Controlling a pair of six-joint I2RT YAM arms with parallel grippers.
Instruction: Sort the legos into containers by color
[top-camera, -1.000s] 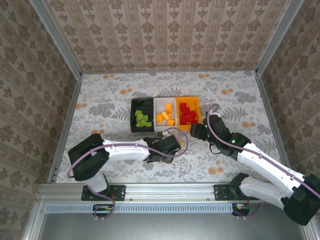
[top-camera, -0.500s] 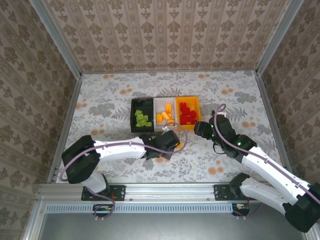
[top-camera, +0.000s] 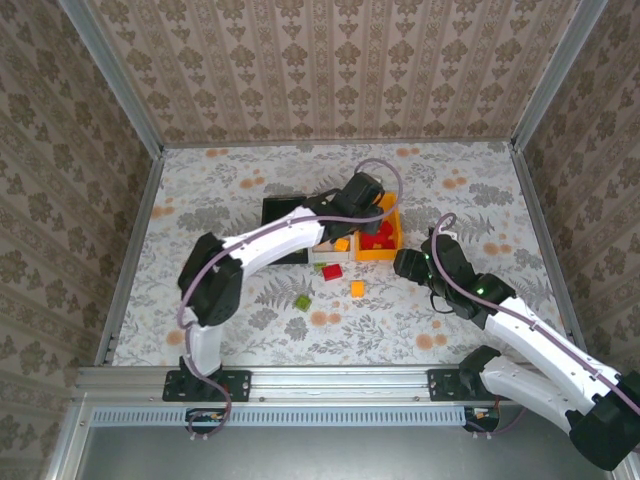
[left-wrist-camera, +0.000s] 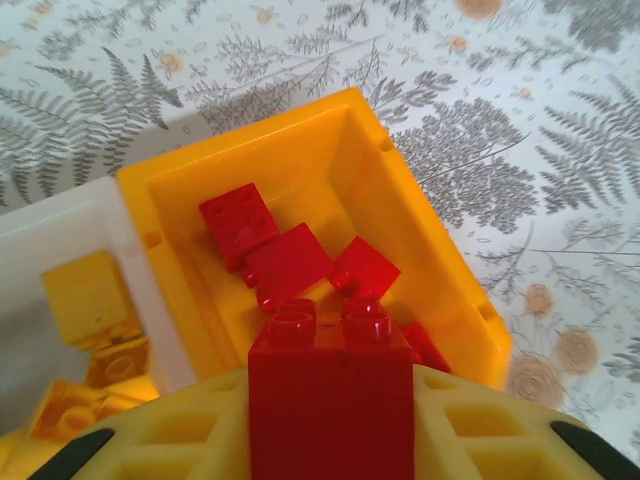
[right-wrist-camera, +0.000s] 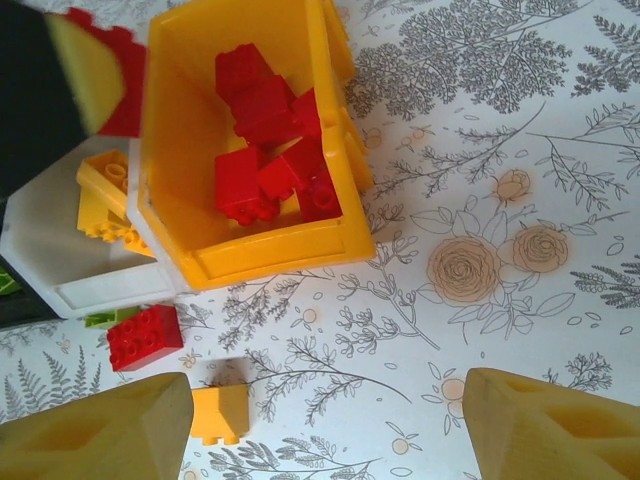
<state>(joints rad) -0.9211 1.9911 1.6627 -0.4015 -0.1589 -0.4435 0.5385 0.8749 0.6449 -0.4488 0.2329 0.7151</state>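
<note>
We've swung our left gripper (left-wrist-camera: 330, 440) off the table — it now pinches a red brick (left-wrist-camera: 330, 385) over the orange bin (left-wrist-camera: 400, 205). Drop next; the right gripper (right-wrist-camera: 325, 425) hangs spread.

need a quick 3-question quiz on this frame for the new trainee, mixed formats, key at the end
1. True or false: the left gripper holds a red brick above the orange bin.
2. Which bin holds the red legos? A black, B white, C orange.
3. Fill in: the loose brick nearest the right gripper is ____.
Key: 1 true; 2 C; 3 orange.
</note>
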